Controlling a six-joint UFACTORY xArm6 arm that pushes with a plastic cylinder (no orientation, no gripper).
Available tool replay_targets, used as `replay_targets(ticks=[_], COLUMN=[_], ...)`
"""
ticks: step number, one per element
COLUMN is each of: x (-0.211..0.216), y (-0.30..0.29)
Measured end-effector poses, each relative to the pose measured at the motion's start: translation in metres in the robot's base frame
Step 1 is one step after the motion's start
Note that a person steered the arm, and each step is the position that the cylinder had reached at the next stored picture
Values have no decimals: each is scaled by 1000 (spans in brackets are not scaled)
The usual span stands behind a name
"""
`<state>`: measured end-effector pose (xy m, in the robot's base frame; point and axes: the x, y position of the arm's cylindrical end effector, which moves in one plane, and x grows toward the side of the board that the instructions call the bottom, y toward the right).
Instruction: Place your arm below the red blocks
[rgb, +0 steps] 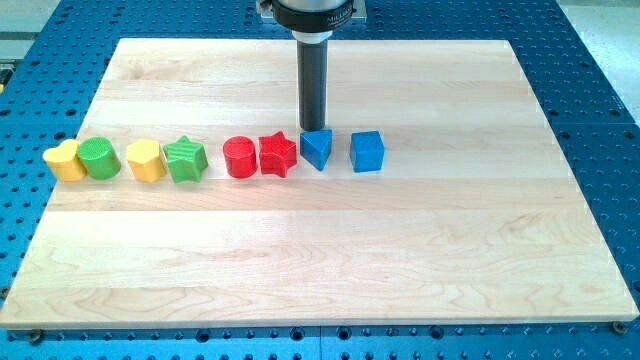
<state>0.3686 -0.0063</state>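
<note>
The wooden table (320, 260) filled most of the view, set on a blue perforated base (600, 120), and its whole near half lay bare of blocks. My arm came down from the far edge as a dark rod, and my tip (314, 130) stood just behind the blue triangular block (316, 148), touching it or very nearly so; the block hid the very end, so I could not tell which. There was no claw on this arm, only the rod, so nothing could be said of it being wide, narrow or holding anything.

The blocks stood in one row across the middle of the table. From the left came a yellow heart-like block (65, 160), a green cylinder (100, 158), a yellow hexagonal block (146, 160), and a green star (185, 159). Then came the task's pair: the red cylinder (240, 158) and, touching it on its right, the red star (278, 155). Right of the triangular block, a little apart, stood a blue cube (367, 151).

As I judged it, the task was hardly begun. My tip was on the far side of the row and slightly right of the red pair, whereas the goal lay on the near side of them. What remained was to go round the row, probably past the blue cube, without knocking any block.
</note>
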Motion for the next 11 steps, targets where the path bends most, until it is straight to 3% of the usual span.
replay_targets(ticks=[6,7,8,9,10,11], x=[9,-3,58,187,227,216], y=[23,96,145,59,-108,-243])
